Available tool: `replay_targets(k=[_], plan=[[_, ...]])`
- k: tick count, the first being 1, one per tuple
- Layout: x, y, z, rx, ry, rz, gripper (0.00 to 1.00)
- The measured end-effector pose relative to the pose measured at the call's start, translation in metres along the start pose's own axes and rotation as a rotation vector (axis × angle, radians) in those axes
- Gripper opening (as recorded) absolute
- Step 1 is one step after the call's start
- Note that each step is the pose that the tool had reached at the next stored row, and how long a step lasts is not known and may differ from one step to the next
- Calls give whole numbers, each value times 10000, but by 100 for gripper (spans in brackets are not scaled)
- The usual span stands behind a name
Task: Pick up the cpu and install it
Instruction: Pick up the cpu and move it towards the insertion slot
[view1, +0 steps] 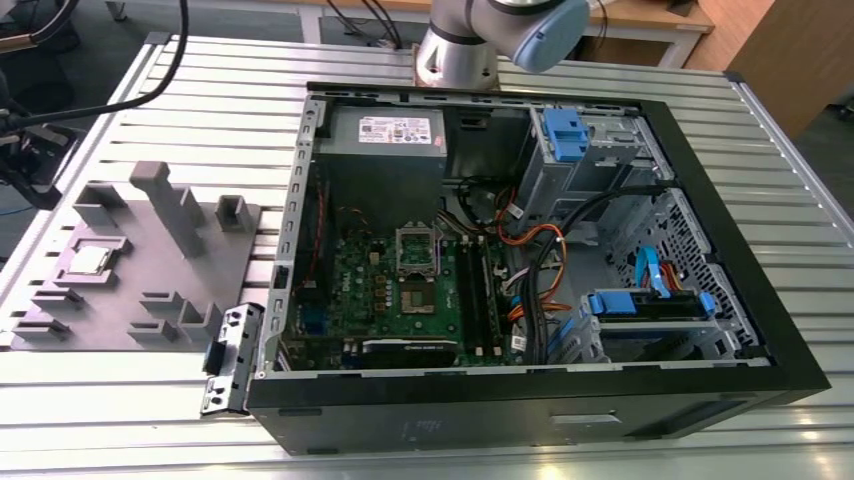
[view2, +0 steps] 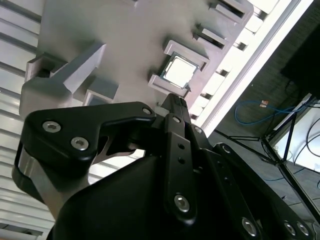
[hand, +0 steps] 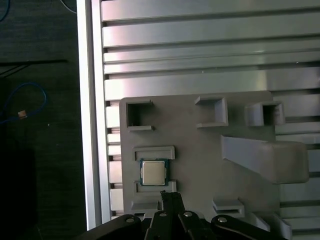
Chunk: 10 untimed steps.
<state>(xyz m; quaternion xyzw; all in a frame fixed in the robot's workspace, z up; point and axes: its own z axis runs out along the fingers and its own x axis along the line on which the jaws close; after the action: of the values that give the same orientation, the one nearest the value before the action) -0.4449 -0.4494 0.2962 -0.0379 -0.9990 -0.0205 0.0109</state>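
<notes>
Slatted aluminium table (view1: 134, 420) filled the exterior view, with dark floor beyond its edge in both wrist views. On it lay an open black computer case (view1: 534, 420), side panel off. Behind the case stood the robot arm (view1: 494, 30). A green motherboard (view1: 400, 290) sat on the case floor, and its square metal-framed socket (view1: 416, 250) had a dark centre and held no chip.

Just beside the case, on the exterior view's left, a grey plastic tray (view1: 127, 300) rested flat on the slats. A tall upright fin (view1: 167, 205) and several square recesses rose from it.

The gripper (hand: 167, 194) hung above the tray. Its jaws were drawn together with nothing between them, and its tip (view2: 172, 100) pointed at the tray (hand: 200, 150) close to the chip's recess.

The cpu (view1: 88, 259) lay flat in one tray recess, silver top up and framed by low grey walls. It showed in the first wrist view (hand: 153, 172) and the second (view2: 179, 71), near the gripper tip but apart from it.
</notes>
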Motion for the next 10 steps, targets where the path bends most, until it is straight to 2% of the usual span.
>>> replay_targets(k=[5, 10], plan=[[35, -18, 82, -2, -1, -6, 11], [41, -33, 173, 0, 0, -43, 11]])
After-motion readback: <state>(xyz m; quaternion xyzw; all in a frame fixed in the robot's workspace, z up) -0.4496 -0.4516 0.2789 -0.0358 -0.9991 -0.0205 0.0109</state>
